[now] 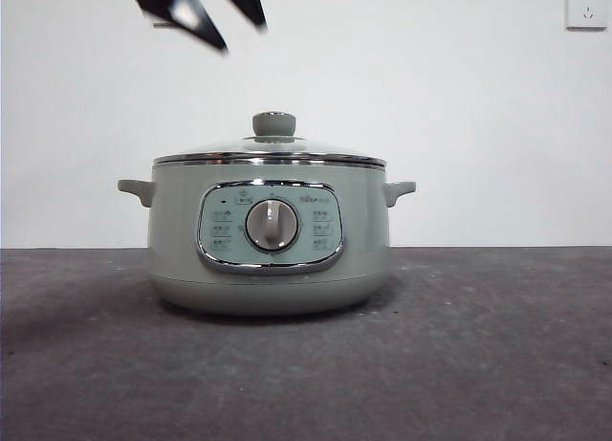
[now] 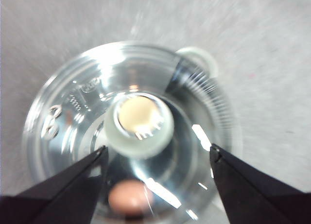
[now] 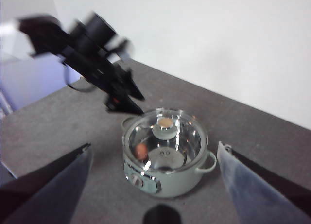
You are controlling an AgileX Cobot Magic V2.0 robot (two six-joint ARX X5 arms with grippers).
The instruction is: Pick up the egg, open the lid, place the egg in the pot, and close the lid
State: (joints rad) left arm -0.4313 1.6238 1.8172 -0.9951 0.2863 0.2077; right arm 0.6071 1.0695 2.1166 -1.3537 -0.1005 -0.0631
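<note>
The pale green pot (image 1: 268, 259) stands in the middle of the table with the glass lid (image 1: 271, 156) seated on it. Through the glass, the brownish egg (image 2: 130, 197) lies on the pot's floor; it also shows as an orange spot, the egg (image 3: 141, 151), in the right wrist view. My left gripper (image 1: 244, 36) hangs open above the lid, up and to the left of the knob (image 1: 273, 125), holding nothing. The left wrist view looks straight down on the knob (image 2: 139, 124) between its jaws. My right gripper (image 3: 154, 145) is open, empty, high and well back from the pot (image 3: 165, 178).
A white wall socket (image 1: 585, 8) sits high on the back wall. The pot has small side handles (image 1: 136, 188) and a control panel with a silver dial (image 1: 273, 224). Dark grey tabletop (image 1: 497, 345) surrounds the pot.
</note>
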